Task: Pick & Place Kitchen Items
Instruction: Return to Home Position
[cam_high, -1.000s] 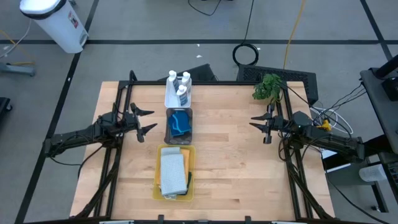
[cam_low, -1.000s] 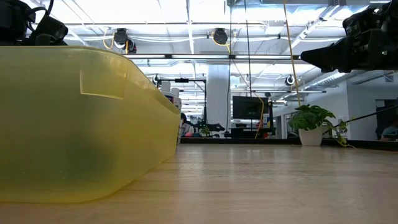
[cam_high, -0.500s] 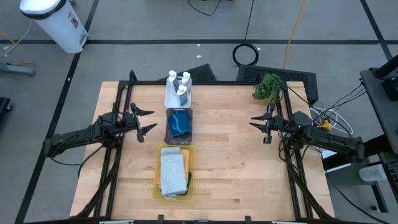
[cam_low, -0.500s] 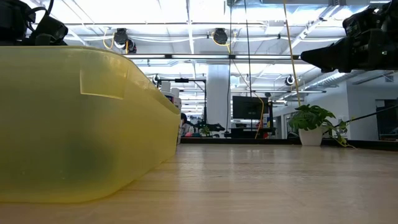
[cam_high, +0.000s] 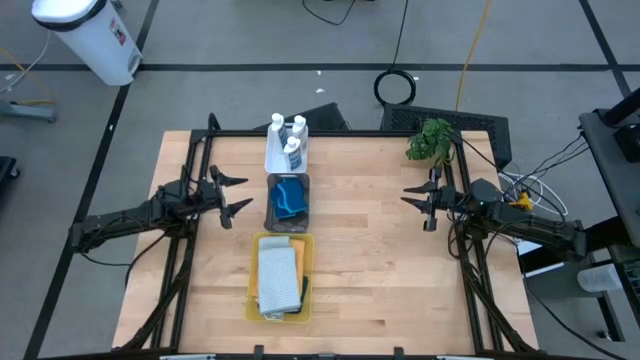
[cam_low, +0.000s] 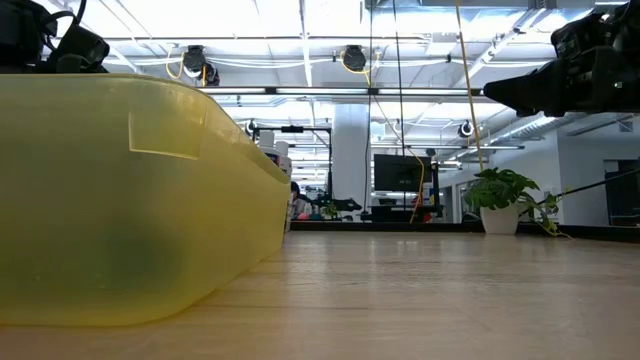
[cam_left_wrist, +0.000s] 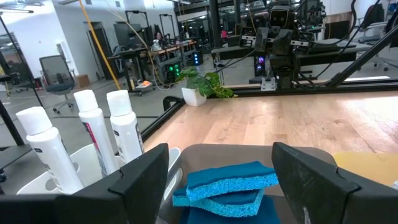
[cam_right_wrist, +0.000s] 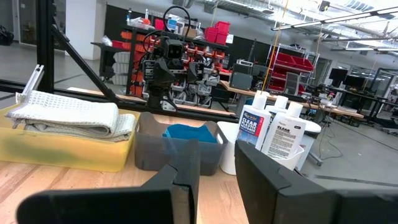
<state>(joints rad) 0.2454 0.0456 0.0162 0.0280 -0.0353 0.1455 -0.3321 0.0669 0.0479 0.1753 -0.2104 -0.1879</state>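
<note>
Three white bottles (cam_high: 287, 138) stand in a white tray (cam_high: 272, 160) at the table's far middle. Blue sponges (cam_high: 289, 199) lie stacked in a grey tray (cam_high: 272, 212). Folded cloths (cam_high: 278, 277), pale grey on top with orange and dark teal edges showing, lie in a yellow tray (cam_high: 254, 285) near the front. My left gripper (cam_high: 237, 194) is open and empty, left of the grey tray. My right gripper (cam_high: 411, 199) is open and empty, at the table's right. The sponges (cam_left_wrist: 227, 186) and bottles (cam_left_wrist: 81, 140) show past the left fingers.
A green leafy plant (cam_high: 430, 138) stands at the table's far right corner. A black frame (cam_high: 330, 133) runs along the table's sides. Bare wood (cam_high: 370, 240) lies between the trays and my right gripper. The yellow tray's wall (cam_low: 120, 200) fills the low view's left.
</note>
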